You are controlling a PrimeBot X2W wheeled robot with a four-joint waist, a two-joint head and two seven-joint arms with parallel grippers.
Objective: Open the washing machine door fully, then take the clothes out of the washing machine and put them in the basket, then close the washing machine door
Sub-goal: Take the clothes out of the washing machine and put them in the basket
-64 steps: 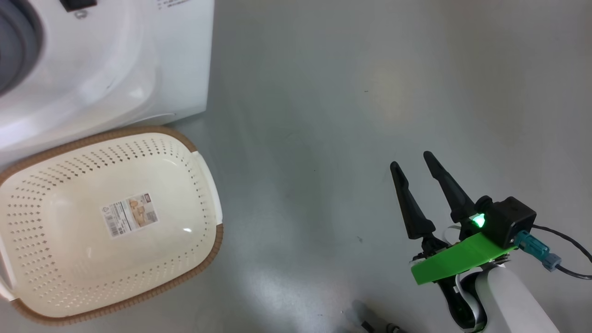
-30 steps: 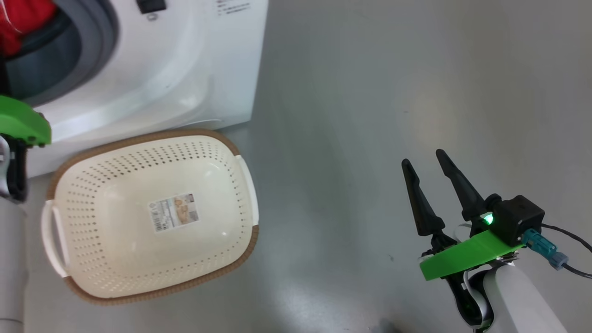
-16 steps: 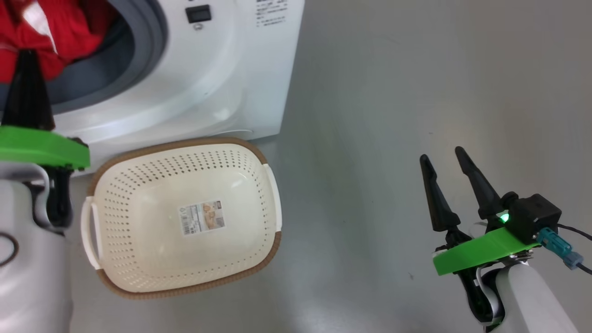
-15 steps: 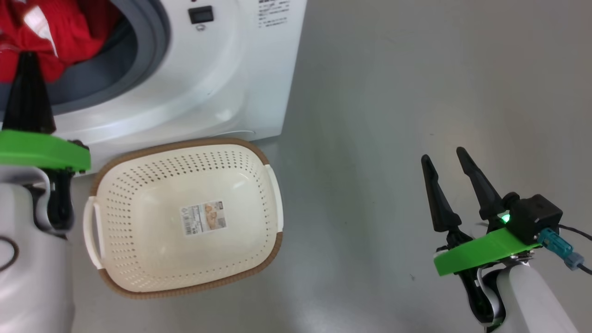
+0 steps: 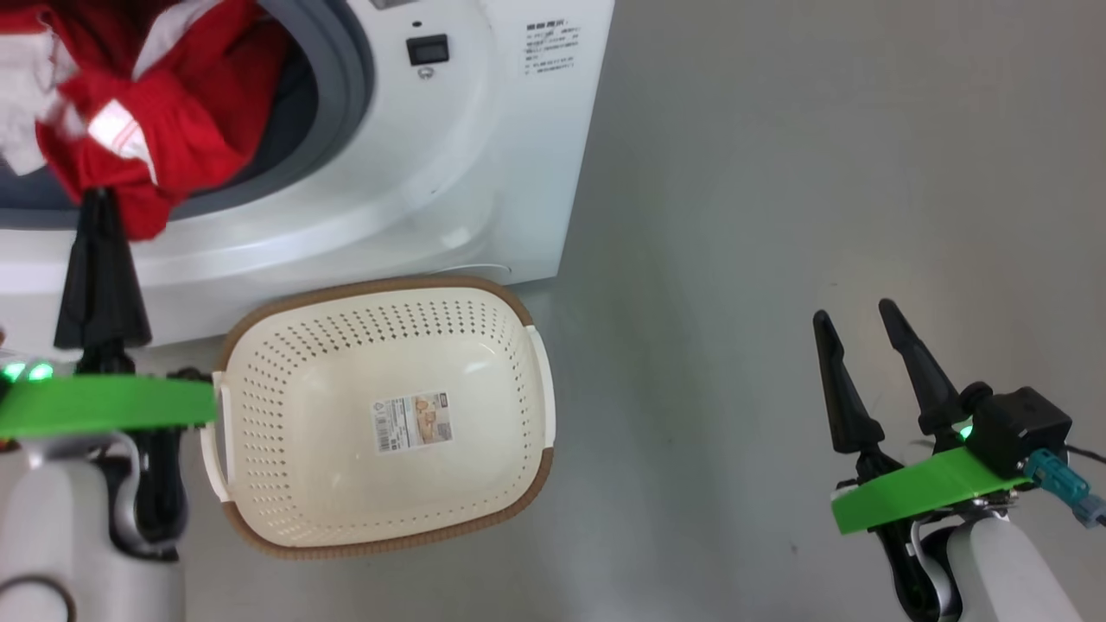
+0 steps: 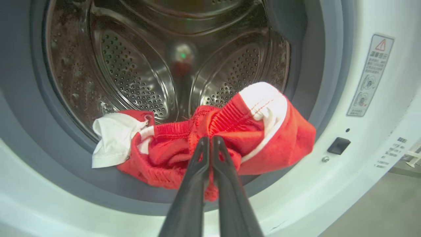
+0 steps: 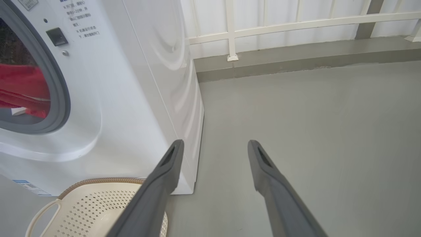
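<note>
My left gripper (image 5: 97, 194) points straight up the head view. Its two dark fingers (image 6: 194, 177) are pressed together, and the tips pinch a fold of the clothes (image 6: 164, 154). Its green wrist plate (image 5: 104, 404) lies level across the top of the pale left forearm (image 5: 69, 553). My right gripper (image 5: 853, 309) sits at lower right, fingers spread wide with nothing between them and leaning a little left, above its tilted green plate (image 5: 924, 501) and pale right forearm (image 5: 1002, 570).
</note>
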